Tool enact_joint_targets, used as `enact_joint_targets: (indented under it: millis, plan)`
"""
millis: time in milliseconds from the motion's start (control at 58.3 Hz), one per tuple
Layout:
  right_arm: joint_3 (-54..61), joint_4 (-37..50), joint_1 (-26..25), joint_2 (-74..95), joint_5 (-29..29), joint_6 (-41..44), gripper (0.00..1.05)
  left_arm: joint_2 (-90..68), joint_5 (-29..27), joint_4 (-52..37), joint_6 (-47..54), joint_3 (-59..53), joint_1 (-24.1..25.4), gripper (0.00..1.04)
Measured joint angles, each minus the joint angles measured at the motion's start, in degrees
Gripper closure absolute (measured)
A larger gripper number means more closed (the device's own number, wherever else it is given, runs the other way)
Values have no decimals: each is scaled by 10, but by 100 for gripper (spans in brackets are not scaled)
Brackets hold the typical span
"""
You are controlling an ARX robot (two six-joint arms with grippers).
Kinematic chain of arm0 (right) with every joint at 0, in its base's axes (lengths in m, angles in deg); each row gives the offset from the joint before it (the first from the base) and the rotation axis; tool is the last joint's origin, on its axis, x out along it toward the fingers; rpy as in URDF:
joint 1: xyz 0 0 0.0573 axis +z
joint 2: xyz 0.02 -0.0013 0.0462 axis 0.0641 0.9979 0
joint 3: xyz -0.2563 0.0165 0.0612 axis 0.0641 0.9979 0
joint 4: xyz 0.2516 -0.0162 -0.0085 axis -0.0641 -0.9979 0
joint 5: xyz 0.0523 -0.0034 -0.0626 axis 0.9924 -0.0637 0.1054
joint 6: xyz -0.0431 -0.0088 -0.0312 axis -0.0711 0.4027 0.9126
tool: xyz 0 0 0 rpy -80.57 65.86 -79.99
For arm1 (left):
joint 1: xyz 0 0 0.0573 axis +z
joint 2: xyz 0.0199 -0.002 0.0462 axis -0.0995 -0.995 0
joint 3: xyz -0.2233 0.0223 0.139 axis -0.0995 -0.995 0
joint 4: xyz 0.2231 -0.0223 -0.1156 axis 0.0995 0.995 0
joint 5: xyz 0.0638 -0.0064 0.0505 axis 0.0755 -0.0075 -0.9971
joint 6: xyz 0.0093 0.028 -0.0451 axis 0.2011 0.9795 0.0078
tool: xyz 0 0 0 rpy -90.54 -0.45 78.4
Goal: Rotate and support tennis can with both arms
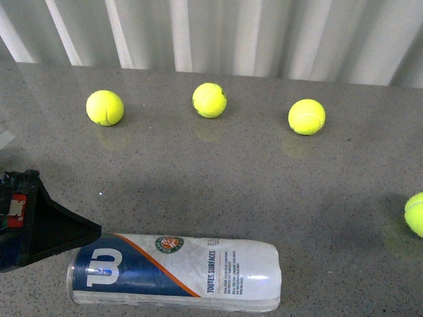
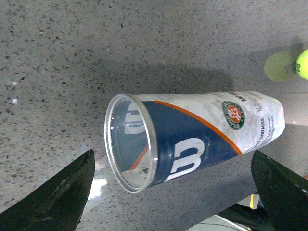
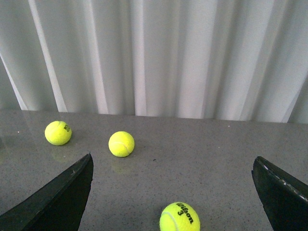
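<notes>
As the can (image 1: 175,272) lies on its side on the bench (image 1: 231,178), left pincer (image 2: 172,156) gapes wide.
It sits at the can's rimmed end; right pincer (image 3: 172,161), equally wide, faces three balls (image 3: 121,144).

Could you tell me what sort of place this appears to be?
Likely a test setup: a speckled grey tabletop, a plain white curtain behind, with tennis balls and a tennis can laid out.
</notes>
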Motion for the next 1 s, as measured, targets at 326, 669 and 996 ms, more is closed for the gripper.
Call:
enact_joint_targets:
  millis: [326,669,996]
  plan:
    - [0,0,0,0,0,0,7,7,-7,-70,-78,-43,-62,7]
    - [0,0,0,0,0,0,7,-29,-31,-175,-161,-77,-104,8]
    - [0,0,0,0,0,0,7,-63,-60,-223,-200,-88,-107,64]
